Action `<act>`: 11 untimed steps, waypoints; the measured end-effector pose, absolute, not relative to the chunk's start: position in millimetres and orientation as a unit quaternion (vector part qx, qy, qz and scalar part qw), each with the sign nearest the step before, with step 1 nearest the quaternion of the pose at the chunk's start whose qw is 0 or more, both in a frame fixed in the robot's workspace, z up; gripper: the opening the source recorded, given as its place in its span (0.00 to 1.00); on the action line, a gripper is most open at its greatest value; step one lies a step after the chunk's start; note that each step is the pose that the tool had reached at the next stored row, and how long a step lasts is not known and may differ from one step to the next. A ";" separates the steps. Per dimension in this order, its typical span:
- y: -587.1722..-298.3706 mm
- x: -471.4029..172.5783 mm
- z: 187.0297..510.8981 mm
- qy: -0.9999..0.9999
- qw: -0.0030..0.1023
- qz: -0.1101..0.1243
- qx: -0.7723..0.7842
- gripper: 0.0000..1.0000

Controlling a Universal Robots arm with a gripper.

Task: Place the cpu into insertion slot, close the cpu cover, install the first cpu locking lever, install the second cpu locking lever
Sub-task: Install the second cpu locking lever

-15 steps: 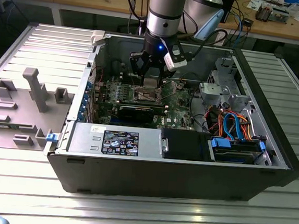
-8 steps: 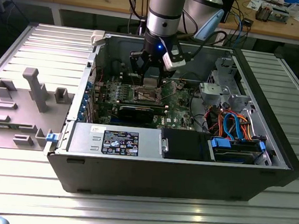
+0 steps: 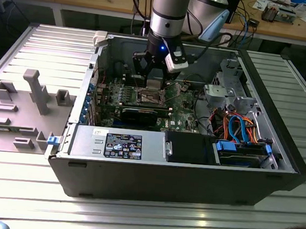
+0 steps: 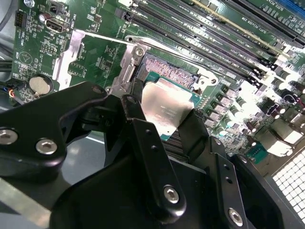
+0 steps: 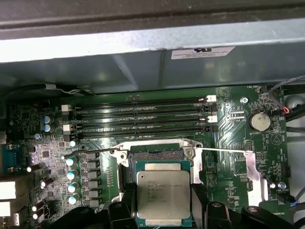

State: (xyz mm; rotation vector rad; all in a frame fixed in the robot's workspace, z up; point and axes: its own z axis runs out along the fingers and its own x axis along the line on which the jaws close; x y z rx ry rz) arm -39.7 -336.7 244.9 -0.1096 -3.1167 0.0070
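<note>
cpu (image 5: 163, 195) is a small flat square chip with a dull silver-grey lid, faint print on top and a thin green edge round it. I see it in both wrist views, pinched on two opposite edges between the black fingers (image 5: 125, 202), so I log them as about half open on the cpu. In the second wrist view the cpu (image 4: 167, 107) hangs just above the slot (image 4: 167, 70) and looks slightly tilted against it, with the fingers (image 4: 143, 138) flanking it. I can't call it seated. In the first wrist view the dark pin field of the slot (image 5: 157, 155) shows past one edge of the chip, and the chip overlaps the rest. That slot has a shiny metal rim, with green board (image 5: 228, 133) all around.

The cover (image 5: 251, 169) stands open, a thin silver frame with a window, off beside the slot on the coin cell (image 5: 259, 121) side, and board shows through the window. It is the same cover (image 4: 66, 55) in the second wrist view. Long memory slots (image 5: 143, 119) run along the slot's edge away from the fingers.

In the exterior view the arm (image 3: 167, 14) points straight down into the open case (image 3: 190, 182), wrist vertical, low over the board. I see the case lying on its side on a ribbed metal counter (image 3: 133, 220). A grey fixture (image 3: 34, 91) sits on the counter at the exterior view's left, apart from the case.
</note>
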 end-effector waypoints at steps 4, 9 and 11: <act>-336.7 -39.7 244.7 -0.999 0.012 0.002 -0.046 0.55; -336.7 -39.7 244.6 -0.998 0.012 0.002 -0.060 0.55; -336.7 -39.7 244.5 -0.998 0.012 0.002 -0.064 0.55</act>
